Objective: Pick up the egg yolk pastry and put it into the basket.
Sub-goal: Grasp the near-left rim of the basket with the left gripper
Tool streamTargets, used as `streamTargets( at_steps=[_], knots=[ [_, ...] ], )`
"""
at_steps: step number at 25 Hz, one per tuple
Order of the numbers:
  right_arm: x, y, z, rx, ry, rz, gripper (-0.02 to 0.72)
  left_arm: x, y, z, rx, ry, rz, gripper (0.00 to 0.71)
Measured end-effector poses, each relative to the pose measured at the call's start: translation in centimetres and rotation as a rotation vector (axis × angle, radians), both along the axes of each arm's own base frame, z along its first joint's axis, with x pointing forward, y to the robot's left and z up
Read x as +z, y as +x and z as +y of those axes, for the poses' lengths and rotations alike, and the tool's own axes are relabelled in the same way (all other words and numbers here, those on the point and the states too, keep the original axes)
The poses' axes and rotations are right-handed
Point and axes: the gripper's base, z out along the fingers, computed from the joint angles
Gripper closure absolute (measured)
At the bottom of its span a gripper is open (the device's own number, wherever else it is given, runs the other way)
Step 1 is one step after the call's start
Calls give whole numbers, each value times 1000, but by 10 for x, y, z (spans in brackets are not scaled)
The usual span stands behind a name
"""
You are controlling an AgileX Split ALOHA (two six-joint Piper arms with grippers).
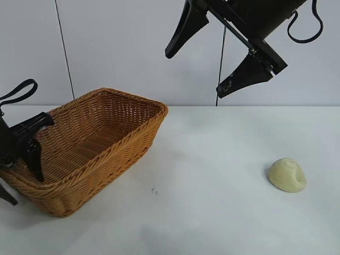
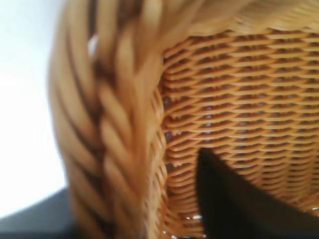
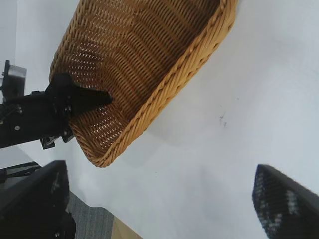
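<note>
Wicker basket [image 1: 101, 154] sits with its rim between the left gripper's closing fingers (steadying it, probably); right gripper [image 1: 220, 56] hangs spread above, egg yolk pastry [image 1: 287, 175] untouched.

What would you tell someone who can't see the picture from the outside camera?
A pale egg yolk pastry lies alone on the white table, far from the wicker basket. The left gripper straddles the basket's near rim; the right gripper hangs open above.

The basket [image 1: 101, 143] sits on the left of the surface [image 1: 212, 212], the egg yolk pastry [image 1: 287, 175] far off on the right
</note>
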Motion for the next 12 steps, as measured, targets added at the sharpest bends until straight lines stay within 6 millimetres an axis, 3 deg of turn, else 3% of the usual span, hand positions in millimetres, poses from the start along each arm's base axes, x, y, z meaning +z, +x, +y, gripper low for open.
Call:
streamTargets(
  at_steps=[2, 7, 12],
  knots=[
    [0, 0, 0, 0, 0, 0, 10, 0, 0, 0, 17, -9, 8, 592],
    [0, 0, 0, 0, 0, 0, 10, 1, 0, -1, 8, -11, 21, 596],
    [0, 0, 0, 0, 0, 0, 10, 17, 12, -7, -109, -31, 14, 598]
  ],
)
